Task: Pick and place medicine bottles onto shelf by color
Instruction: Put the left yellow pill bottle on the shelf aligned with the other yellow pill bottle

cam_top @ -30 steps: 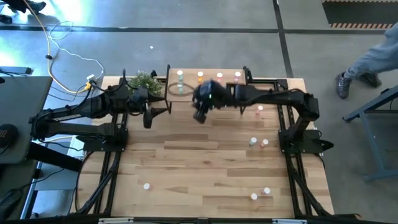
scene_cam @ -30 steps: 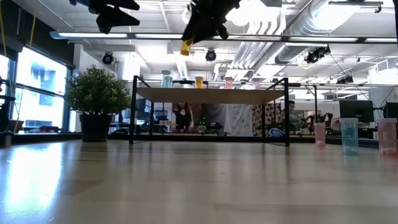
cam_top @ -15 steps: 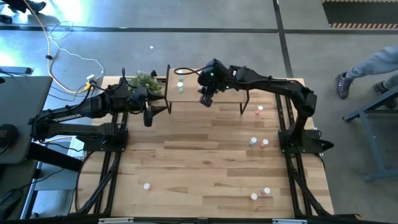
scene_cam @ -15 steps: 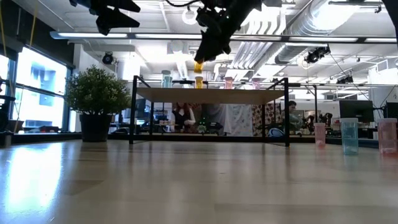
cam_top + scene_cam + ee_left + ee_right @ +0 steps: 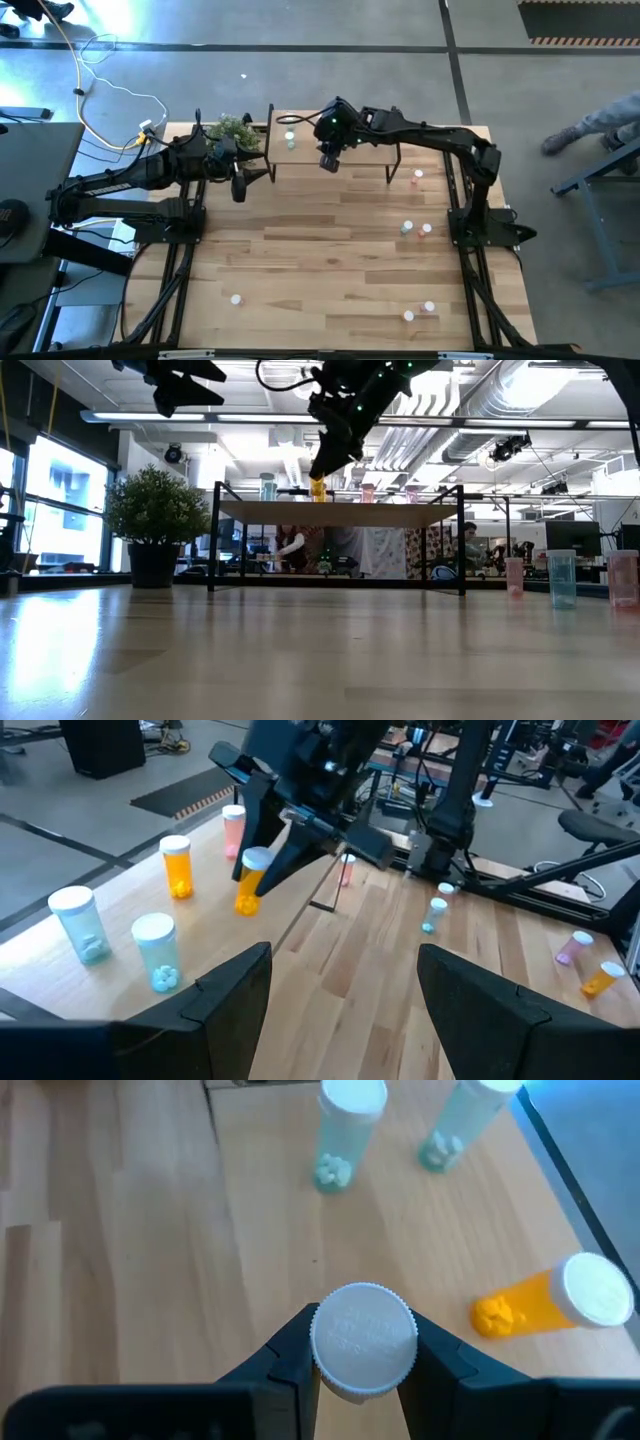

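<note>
My right gripper (image 5: 329, 160) is over the shelf (image 5: 296, 158), shut on an orange bottle with a white cap (image 5: 247, 886). In the low view this bottle (image 5: 318, 487) is level with the shelf top (image 5: 340, 512). Standing on the shelf's board are two pale green bottles (image 5: 157, 952) (image 5: 80, 925), another orange one (image 5: 177, 867) and two pink ones (image 5: 233, 825). My left gripper (image 5: 240, 186) is open and empty, high above the table just left of the shelf. My right gripper pinches the orange bottle by its body just below the white cap (image 5: 363, 1335) between its two fingers. The fingers come from above, slanting down. The bottle hangs upright below them over the shelf board; whether its bottom (image 5: 245, 906) touches the board, I cannot tell.
Several loose bottles stand on the table right of and in front of the shelf (image 5: 416, 178) (image 5: 406, 228) (image 5: 236, 298) (image 5: 408, 316). A potted plant (image 5: 232, 130) stands left of the shelf. A person's legs (image 5: 600, 118) show on the floor at the far right.
My right gripper has carried the orange bottle from in front of the shelf toward the table's far edge, over the shelf, and down to the level of the board. The bottle, tilted before, now hangs upright beside the other orange bottle.
</note>
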